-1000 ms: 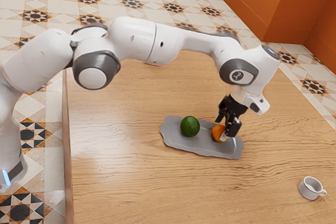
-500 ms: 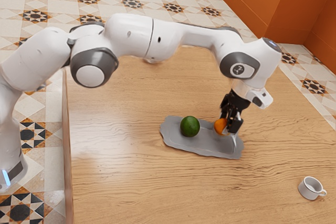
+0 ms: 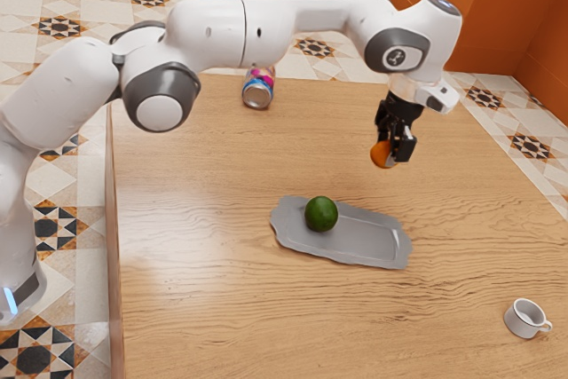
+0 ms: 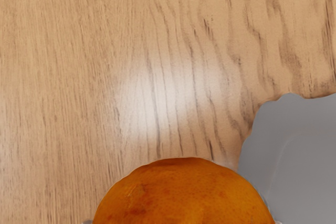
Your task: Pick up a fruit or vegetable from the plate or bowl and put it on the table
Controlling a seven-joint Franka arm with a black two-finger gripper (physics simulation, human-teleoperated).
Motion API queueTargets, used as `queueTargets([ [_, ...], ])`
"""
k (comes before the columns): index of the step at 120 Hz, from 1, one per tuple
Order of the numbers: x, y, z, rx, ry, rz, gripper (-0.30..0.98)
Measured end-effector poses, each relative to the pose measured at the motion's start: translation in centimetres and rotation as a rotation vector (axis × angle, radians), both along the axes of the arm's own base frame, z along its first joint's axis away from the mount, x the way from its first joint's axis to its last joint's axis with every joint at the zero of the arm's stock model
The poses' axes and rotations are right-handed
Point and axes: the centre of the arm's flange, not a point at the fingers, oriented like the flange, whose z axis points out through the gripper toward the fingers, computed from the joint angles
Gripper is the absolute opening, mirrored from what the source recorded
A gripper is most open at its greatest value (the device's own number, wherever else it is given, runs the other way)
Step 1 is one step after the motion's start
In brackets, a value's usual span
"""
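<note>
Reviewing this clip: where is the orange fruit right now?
In the exterior view, the orange fruit is held in the gripper, raised above the table, toward the exterior view's right from the green fruit.

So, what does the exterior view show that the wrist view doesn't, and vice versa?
Exterior view's own: the arm, the green fruit, the can, the white cup, and a side look at the claw holding the orange fruit above the table.
Wrist view's own: a close look at the orange fruit's mottled skin.
Shared: orange fruit, gray tray, table.
</note>
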Motion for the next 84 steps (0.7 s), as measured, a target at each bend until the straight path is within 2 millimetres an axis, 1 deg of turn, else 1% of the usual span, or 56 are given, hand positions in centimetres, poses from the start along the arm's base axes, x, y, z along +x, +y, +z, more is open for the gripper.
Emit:
queueTargets([
  [7,0.2,0.9,0.0,0.000,-0.004,0.012,0.26],
  [32,0.4,3.0,0.1,0.000,-0.011,0.040,0.26],
  [55,0.4,3.3,0.4,0.001,-0.019,0.045,0.27],
  [56,0.4,3.3,0.4,0.001,-0.019,0.045,0.28],
  [61,0.3,3.3,0.4,-0.002,-0.019,0.044,0.39],
  [68,0.3,3.1,0.4,-0.007,-0.018,0.043,0.49],
  [75,0.3,2.8,0.5,-0.013,-0.018,0.039,0.56],
  [84,0.2,2.4,0.7,-0.019,-0.019,0.033,0.61],
])
